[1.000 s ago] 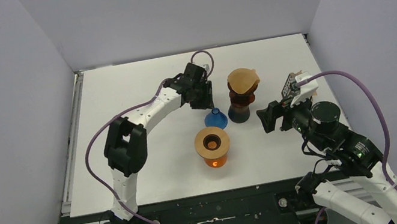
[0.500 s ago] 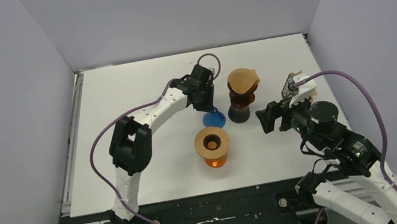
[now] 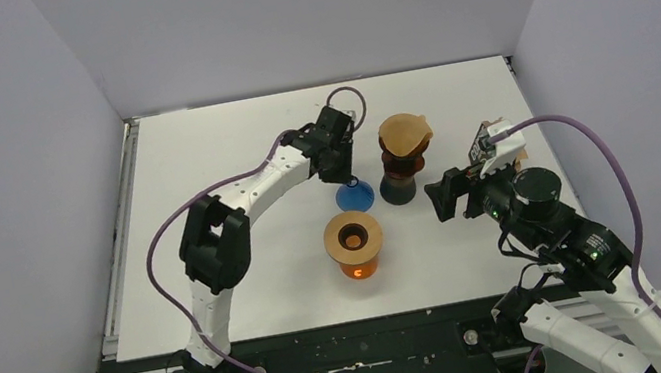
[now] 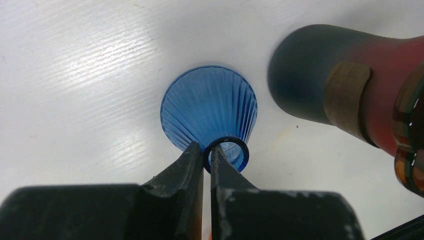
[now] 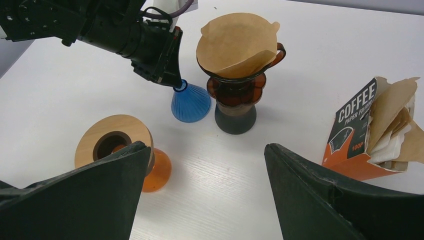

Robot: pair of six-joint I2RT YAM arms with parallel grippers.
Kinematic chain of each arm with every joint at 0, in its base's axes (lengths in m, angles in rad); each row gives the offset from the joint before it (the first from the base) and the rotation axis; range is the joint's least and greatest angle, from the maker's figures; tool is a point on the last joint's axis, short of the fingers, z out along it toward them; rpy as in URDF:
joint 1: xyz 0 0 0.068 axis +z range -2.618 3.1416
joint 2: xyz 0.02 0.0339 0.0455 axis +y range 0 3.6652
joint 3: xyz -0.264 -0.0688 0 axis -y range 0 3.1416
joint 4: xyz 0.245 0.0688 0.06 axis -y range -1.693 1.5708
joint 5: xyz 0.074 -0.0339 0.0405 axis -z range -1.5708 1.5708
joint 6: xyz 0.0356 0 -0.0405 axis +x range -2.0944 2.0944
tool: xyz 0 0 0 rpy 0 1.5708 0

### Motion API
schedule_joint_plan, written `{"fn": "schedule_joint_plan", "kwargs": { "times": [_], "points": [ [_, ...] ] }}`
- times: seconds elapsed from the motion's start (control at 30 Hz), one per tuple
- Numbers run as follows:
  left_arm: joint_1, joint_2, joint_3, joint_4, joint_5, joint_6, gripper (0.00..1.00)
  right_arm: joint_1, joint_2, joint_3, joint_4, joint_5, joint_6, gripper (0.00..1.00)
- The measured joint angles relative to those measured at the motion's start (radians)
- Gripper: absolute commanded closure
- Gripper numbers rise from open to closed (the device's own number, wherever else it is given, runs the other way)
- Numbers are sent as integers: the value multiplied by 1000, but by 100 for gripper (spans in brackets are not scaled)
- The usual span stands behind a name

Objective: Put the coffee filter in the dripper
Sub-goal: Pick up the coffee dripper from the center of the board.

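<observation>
A blue ribbed dripper [image 3: 356, 198] [image 4: 207, 110] [image 5: 190, 105] stands mouth-down on the white table, its small ring on top. My left gripper [image 3: 346, 181] [image 4: 207, 148] is shut on that ring's wall, one finger outside and one inside. Just to its right, a brown paper coffee filter [image 3: 404, 132] [image 5: 235, 42] sits in a dark brown glass dripper [image 5: 234, 89] on a dark base [image 4: 305, 75]. My right gripper [image 3: 445, 197] [image 5: 206, 146] hovers open and empty near the table's right side.
An orange glass vessel with a wooden collar [image 3: 353, 239] [image 5: 114, 142] stands in front of the blue dripper. An opened orange and black box of paper filters [image 3: 499, 140] [image 5: 356, 129] lies at the right edge, behind my right gripper.
My left gripper has closed its fingers on the blue dripper's ring. The right arm has not moved.
</observation>
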Motion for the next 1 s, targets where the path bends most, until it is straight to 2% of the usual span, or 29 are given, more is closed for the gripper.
{"fn": "schedule_joint_plan", "kwargs": {
  "times": [0.47, 0.8, 1.0],
  "points": [
    [56, -179, -231, 40, -26, -12, 100, 0, 39, 2, 0, -31, 42, 11],
    [184, -443, -444, 158, -26, -74, 100, 0, 102, 2, 46, -108, 99, 9],
    [221, -598, -526, 217, -17, -103, 100, 0, 151, 2, 77, -140, 139, 5]
  ]
}}
